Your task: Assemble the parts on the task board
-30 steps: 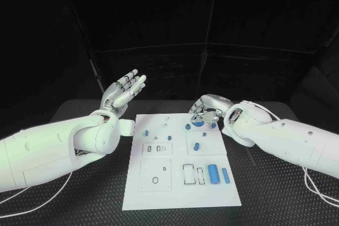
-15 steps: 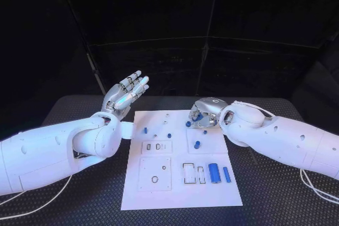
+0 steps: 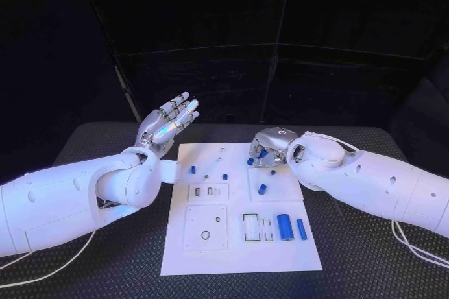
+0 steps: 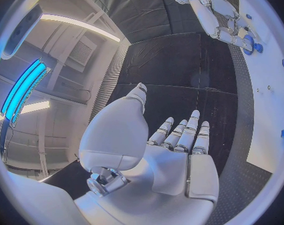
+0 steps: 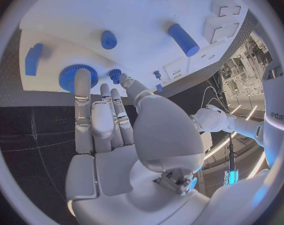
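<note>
Right hand over the task board's far edge, fingertips touching the blue gear; grip on it unclear. Left hand raised beside the board, fingers straight and apart, holding nothing.

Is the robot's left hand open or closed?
Open. The left hand is raised beside the board, fingers straight and apart, holding nothing.
</note>
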{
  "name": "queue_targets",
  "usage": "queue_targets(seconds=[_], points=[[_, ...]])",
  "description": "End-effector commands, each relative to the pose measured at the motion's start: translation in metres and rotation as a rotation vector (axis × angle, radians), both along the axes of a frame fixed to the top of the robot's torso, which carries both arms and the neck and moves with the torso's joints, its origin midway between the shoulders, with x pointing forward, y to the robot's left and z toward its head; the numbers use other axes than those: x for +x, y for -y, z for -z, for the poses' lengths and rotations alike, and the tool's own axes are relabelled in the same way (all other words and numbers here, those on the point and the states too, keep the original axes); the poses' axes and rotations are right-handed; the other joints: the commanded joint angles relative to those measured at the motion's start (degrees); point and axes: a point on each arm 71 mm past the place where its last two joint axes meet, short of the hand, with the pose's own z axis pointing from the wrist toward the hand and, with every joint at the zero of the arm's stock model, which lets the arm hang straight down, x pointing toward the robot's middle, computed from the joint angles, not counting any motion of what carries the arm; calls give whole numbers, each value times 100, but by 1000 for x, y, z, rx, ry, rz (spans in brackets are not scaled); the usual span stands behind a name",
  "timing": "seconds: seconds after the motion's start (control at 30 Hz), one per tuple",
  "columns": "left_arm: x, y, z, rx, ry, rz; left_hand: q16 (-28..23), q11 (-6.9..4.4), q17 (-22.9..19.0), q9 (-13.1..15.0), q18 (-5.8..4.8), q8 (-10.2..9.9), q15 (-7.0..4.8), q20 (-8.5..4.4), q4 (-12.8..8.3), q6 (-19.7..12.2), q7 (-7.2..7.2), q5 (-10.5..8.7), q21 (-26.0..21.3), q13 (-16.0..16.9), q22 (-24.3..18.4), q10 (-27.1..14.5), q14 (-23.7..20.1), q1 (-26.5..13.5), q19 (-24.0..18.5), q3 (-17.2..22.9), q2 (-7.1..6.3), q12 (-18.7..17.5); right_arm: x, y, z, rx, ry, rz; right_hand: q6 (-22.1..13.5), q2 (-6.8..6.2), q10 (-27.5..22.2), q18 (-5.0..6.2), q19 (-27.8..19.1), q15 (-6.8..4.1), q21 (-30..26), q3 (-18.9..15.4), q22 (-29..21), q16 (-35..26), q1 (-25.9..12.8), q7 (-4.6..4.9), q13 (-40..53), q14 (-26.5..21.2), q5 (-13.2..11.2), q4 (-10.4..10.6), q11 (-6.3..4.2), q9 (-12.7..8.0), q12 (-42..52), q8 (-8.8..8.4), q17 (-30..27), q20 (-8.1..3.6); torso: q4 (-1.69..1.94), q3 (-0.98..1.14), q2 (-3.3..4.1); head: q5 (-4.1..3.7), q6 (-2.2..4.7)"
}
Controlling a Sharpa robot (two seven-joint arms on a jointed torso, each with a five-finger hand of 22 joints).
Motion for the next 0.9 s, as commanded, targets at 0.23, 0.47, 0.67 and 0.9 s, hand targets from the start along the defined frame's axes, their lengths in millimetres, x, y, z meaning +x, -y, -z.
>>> queue_targets(seconds=[0.23,0.47,0.67,0.9], points=[[-2,2,-2,-13,7,24,89,21,20,7,1,33,13,1,-72,59,615,6,90,16,35,121,127,4,140,-18,76,24,4,-6,1,-22,-1,-2,-39,0,48,74,-59,47,104,143,50,151,-39,3,3,195,13,69,-8,-1,-9,-13,187,-7,-3,-4,30,-16,-13],[-2,3,-2,-16,5,31,127,50,28,8,-11,33,28,1,-101,84,639,5,135,18,56,150,188,-5,227,-34,96,26,4,-12,3,-31,-17,-17,-41,-16,165,52,-10,34,286,282,252,314,1,-8,10,217,2,108,-30,0,10,-12,394,-13,-12,-1,37,3,-32],[-3,4,-3,-17,5,32,138,53,31,8,-14,32,32,1,-109,85,641,5,153,19,65,164,207,-7,265,-38,103,27,5,-15,4,-40,-30,-24,-35,-41,262,41,0,23,390,378,357,381,21,-18,12,218,-18,137,-49,1,15,-9,467,-21,-8,0,47,52,-26],[-3,3,-3,-17,6,31,139,53,30,8,-15,32,33,1,-111,88,641,5,154,20,65,168,206,-8,264,-39,105,28,6,-17,5,-43,-35,-26,102,1,363,28,-3,9,534,619,494,466,138,-16,8,214,-166,155,-56,18,0,40,558,-36,-7,1,53,60,-40]])
